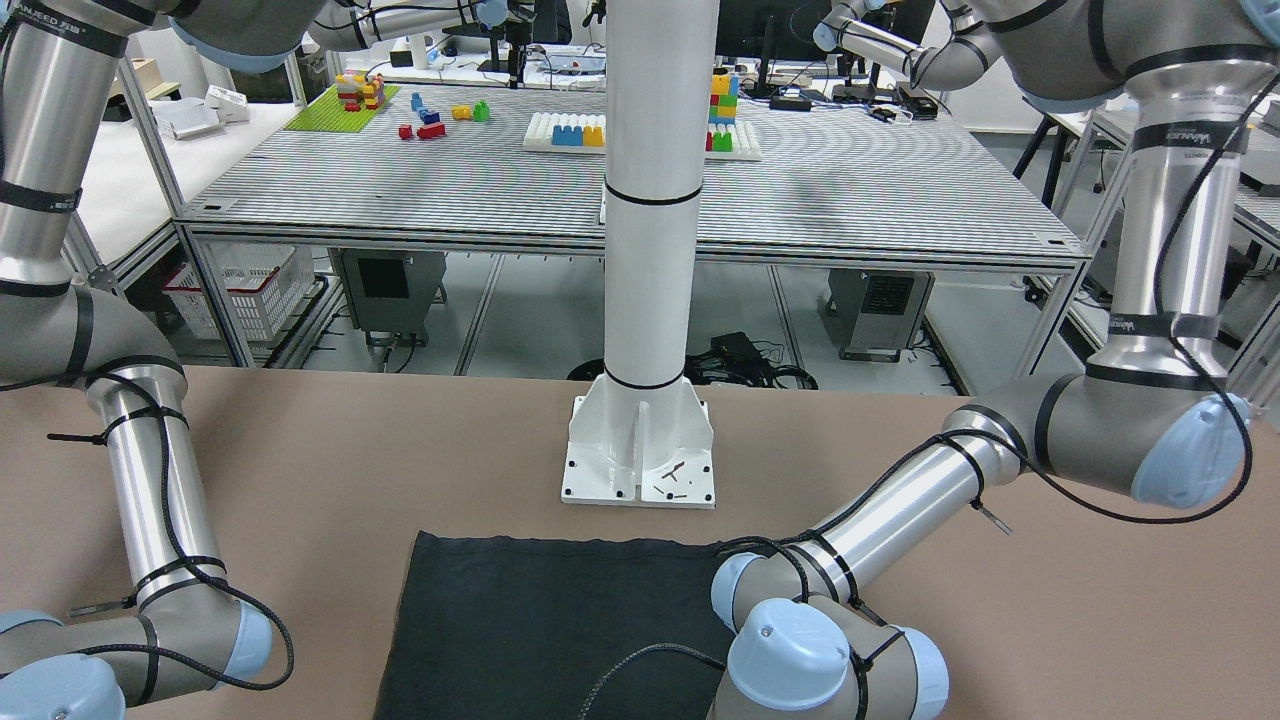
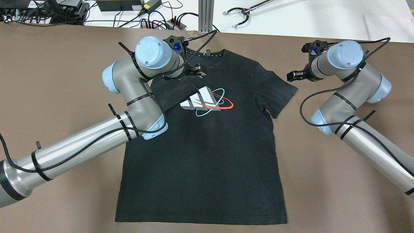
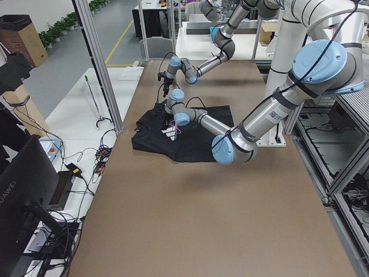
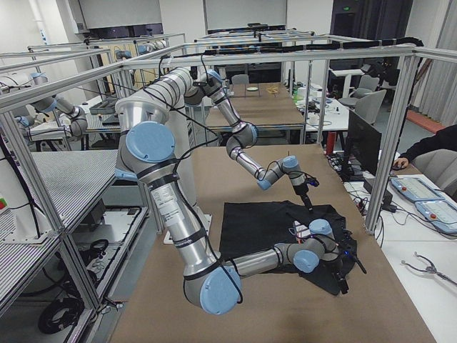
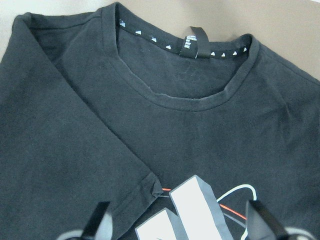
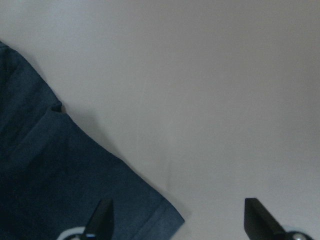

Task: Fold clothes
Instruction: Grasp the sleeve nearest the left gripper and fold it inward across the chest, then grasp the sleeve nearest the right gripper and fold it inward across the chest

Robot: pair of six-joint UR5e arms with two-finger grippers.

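Black T-shirt flat on brown table, frame centre, folded sleeve lying on chest, left gripper spread above print, right gripper spread over table beside flat sleeve, upper right of overhead view

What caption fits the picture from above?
Black T-shirt on brown table, one sleeve folded in; left claw and right claw open.

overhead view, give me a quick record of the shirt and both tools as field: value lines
garment: black t-shirt, front up, flat on the brown table
left-side sleeve: folded in over the chest
right-side sleeve: spread out flat
left tool: open, over the folded sleeve's hem, holding nothing
right tool: open, over bare table beside the spread sleeve, holding nothing
bottom hem: not yet folded
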